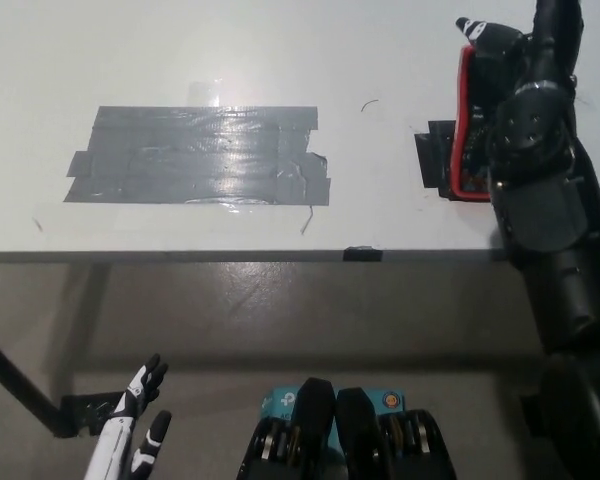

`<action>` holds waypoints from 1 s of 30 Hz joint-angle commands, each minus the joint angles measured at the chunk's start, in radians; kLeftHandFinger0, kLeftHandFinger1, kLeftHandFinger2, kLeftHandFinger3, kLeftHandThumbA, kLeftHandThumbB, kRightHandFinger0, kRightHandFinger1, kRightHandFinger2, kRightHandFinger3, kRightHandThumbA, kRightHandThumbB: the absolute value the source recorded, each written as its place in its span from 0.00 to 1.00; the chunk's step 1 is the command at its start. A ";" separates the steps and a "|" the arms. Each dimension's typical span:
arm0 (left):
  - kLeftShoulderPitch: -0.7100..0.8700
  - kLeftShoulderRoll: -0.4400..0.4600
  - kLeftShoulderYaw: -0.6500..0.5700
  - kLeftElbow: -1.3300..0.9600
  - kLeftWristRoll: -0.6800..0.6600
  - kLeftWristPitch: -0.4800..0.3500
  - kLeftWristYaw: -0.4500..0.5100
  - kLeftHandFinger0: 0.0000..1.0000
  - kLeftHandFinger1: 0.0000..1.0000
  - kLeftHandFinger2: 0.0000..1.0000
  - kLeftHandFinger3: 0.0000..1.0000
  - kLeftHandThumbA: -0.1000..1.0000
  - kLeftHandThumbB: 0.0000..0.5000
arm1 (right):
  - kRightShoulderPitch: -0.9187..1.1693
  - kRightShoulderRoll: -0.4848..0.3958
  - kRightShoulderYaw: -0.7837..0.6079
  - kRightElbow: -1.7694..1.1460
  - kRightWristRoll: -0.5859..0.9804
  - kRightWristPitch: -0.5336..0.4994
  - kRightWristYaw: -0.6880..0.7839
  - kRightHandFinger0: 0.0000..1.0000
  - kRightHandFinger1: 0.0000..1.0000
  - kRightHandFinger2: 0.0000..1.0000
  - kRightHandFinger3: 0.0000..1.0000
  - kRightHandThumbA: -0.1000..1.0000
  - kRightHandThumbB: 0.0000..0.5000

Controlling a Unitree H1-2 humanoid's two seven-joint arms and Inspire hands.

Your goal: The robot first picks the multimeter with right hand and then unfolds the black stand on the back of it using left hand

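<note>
While the white left hand (pixel 130 440) rests low with fingers spread, the black right hand (pixel 525 60) covers the red multimeter (pixel 467 120) on the table (pixel 380 60); its grip cannot be told.

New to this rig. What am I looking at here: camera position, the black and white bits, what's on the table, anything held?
The picture comes from a camera on a humanoid robot's head, looking steeply down at a white table and the floor in front of it.

The black right arm rises from the lower right, and the right hand is over the red multimeter, covering most of it. Whether the hand has closed on it cannot be seen from here. The multimeter lies on a patch of black tape.

The white left hand rests low at the lower left, below the table edge, open and holding nothing.

A large patch of grey tape is stuck flat on the tabletop.
</note>
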 commanded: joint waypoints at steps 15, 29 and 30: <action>0.023 0.021 -0.003 -0.052 0.033 -0.024 0.004 1.00 1.00 1.00 1.00 0.96 0.37 | -0.134 0.019 0.048 0.227 0.063 0.063 -0.165 1.00 1.00 1.00 1.00 0.90 0.90; 0.022 0.019 -0.002 -0.054 0.038 -0.016 0.005 1.00 1.00 1.00 1.00 0.97 0.37 | -0.158 0.006 0.055 0.317 0.120 0.072 -0.162 1.00 1.00 1.00 1.00 0.90 0.95; 0.022 0.019 -0.002 -0.054 0.038 -0.016 0.005 1.00 1.00 1.00 1.00 0.97 0.38 | -0.158 0.006 0.056 0.318 0.122 0.072 -0.163 1.00 1.00 1.00 1.00 0.90 0.95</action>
